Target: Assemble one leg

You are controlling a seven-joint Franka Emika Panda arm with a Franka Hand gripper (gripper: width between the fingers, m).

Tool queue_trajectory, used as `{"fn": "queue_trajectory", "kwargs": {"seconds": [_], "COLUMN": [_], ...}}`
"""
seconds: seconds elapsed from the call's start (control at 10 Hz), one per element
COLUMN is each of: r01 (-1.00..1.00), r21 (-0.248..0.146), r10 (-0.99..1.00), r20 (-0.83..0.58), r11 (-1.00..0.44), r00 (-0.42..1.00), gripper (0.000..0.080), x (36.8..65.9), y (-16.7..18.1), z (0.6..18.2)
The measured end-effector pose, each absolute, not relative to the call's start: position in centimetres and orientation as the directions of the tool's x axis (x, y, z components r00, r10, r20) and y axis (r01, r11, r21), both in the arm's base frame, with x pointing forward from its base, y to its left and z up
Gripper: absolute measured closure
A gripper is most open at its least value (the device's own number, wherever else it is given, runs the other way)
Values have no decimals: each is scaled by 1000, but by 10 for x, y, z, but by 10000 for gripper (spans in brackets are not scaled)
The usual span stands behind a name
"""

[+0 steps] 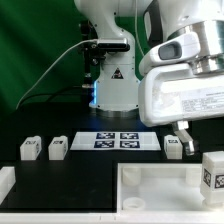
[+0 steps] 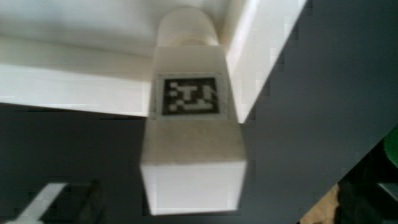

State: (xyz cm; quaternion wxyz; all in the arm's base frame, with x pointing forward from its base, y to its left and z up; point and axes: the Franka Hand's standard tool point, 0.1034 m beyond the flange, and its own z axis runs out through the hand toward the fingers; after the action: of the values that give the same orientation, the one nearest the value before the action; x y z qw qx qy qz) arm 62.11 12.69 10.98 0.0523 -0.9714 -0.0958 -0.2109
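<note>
A leg (image 2: 192, 120), a white block with a square tag, fills the middle of the wrist view. Its near end lies between my gripper's (image 2: 192, 212) dark, blurred fingers. In the exterior view my gripper (image 1: 182, 130) hangs right above this leg (image 1: 175, 147), which stands at the front right by the panel. The jaws are open and do not press on it. Two more legs (image 1: 28, 150) (image 1: 58, 149) stand at the exterior view's left. Another leg (image 1: 213, 172) stands on the table behind the panel's far edge.
The marker board (image 1: 118, 141) lies between the legs in front of the robot base (image 1: 112, 80). The panel's rim (image 2: 71, 85) shows behind the leg in the wrist view. A white part (image 1: 5, 185) sits at the front left edge.
</note>
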Motion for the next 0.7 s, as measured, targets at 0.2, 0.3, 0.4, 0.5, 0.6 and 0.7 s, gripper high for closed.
{"fn": "queue_trajectory", "kwargs": {"seconds": [0.2, 0.3, 0.4, 0.5, 0.6, 0.7], "r01": [203, 201, 198, 196, 195, 194], "r21": [-93, -110, -123, -133, -151, -153], "r10": [180, 190, 197, 203, 217, 215], "r20": [210, 100, 20, -40, -143, -138], "r11": [-975, -973, -972, -971, -969, -969], "r00": [961, 977, 980, 978, 966, 967], "gripper": [151, 151, 151, 151, 151, 151], "x": [622, 620, 620, 621, 615, 623], "y": [130, 130, 129, 130, 131, 132], "z": [105, 99, 95, 92, 89, 86]}}
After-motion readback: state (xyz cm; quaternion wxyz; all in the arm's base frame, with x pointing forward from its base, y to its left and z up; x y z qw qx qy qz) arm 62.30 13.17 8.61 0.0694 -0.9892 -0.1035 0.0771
